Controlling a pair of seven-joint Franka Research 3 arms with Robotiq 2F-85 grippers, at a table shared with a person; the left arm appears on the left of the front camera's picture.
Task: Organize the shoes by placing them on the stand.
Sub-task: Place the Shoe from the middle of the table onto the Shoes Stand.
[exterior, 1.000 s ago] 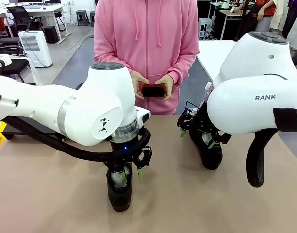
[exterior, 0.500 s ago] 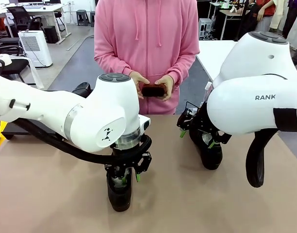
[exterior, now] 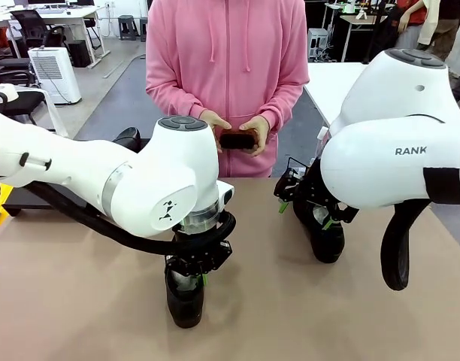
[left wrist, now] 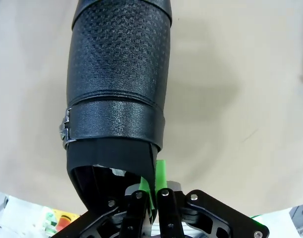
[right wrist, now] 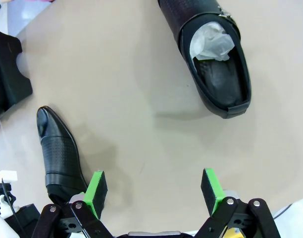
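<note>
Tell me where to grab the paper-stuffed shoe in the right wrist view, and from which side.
Best bet: pinch the shoe by its side wall near the heel, from above, one finger inside, one outside. Its opening faces up and the paper fills only the toe end, leaving the heel end free.

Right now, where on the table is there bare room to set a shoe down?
Bare table left of the near shoe held by the left gripper, and between it and the far shoe. Crowded around the right gripper.
</note>
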